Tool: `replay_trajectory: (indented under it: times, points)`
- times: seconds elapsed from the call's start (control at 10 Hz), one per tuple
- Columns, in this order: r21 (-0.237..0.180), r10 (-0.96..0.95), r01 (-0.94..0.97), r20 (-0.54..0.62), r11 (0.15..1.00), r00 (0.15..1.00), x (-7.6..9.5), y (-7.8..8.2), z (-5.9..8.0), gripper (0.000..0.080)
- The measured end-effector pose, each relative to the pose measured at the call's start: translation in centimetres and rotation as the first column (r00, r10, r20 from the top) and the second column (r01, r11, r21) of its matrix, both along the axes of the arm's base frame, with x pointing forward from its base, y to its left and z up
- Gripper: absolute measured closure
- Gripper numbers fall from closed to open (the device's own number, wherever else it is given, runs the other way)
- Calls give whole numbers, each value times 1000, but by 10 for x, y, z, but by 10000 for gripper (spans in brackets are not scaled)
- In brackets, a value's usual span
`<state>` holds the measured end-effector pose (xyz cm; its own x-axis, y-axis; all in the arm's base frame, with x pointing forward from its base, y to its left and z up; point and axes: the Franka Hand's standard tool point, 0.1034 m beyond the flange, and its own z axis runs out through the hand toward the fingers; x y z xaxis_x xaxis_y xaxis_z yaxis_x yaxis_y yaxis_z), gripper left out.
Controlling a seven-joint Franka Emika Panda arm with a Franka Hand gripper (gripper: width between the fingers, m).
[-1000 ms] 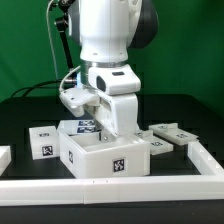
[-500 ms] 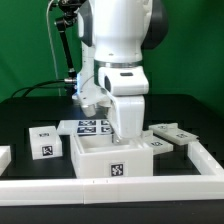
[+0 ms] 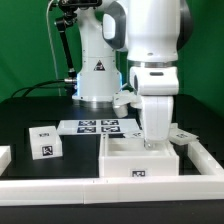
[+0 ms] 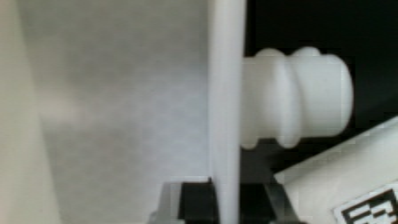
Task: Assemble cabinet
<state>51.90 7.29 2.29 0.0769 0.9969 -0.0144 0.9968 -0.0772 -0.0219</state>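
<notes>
The end effector (image 3: 154, 145) is clamped on the thin upright wall of the large white plastic box frame (image 3: 140, 166) at the black bench's (image 3: 25, 115) front.

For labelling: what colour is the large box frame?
White box frame, clearest in the exterior view.

My claw (image 3: 153, 143) pinches the open-topped white cabinet frame (image 3: 120, 166) by its wall. 1 marked drawer box (image 3: 44, 142) lies apart at the exterior view's left.
</notes>
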Motion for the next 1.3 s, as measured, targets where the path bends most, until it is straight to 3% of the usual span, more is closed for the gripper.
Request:
replay_trajectory:
  times: [0.3,0.7,1.3]
  points:
    - [3,19,-19,-8,1000,1000,1,22,0,759]
    - [5,45,-45,-32,999,998,3,39,2,759]
    - [7,44,-44,-32,999,999,3,42,3,759]
